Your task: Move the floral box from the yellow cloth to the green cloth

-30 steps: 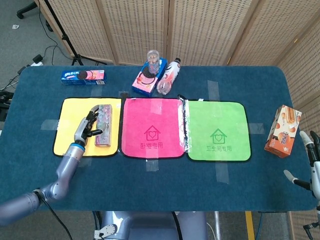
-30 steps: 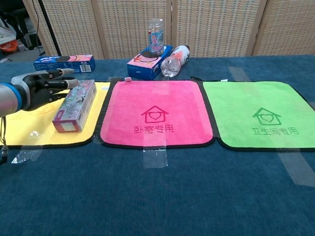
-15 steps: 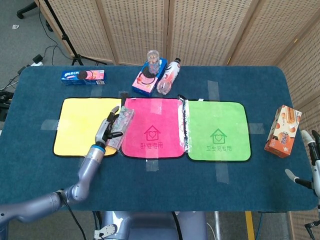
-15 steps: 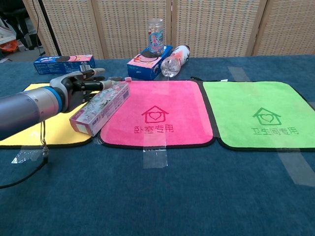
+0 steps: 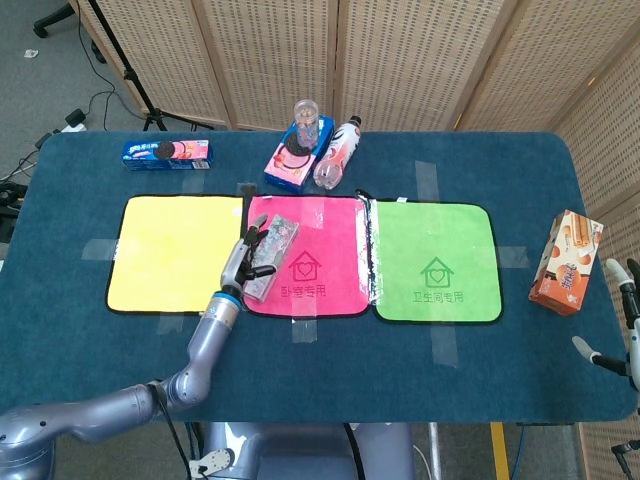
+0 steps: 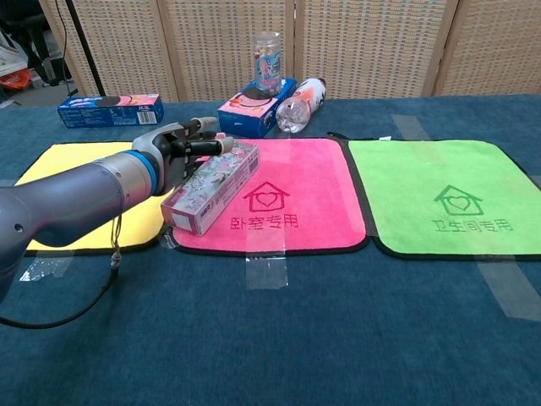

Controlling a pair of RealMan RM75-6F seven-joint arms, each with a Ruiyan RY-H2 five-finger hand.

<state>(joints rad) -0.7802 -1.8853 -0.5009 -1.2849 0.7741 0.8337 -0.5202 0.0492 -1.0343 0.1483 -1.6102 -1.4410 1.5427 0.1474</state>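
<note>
- Fingers (image 6: 203,145) of the left hand (image 5: 243,262) against the floral box (image 6: 213,185), pushing it across the pink cloth (image 5: 335,228), long axis running near-to-far.
- Lying off to the box's right: the green cloth (image 6: 490,173), beyond the pink one.
- Sitting idle at the table's right edge: the right hand (image 5: 622,310), fingers spread, holding nothing, yet nearer the green cloth.

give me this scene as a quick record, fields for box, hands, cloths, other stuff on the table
floral box: pushed by left hand, over the pink cloth's left part
left hand: pushes the box
right hand: at the table's right edge, fingers apart, holds nothing
yellow cloth: bare
pink cloth: middle
green cloth: bare
behind cloths: Oreo box, plastic bottle lying down
far right: orange snack box
</note>
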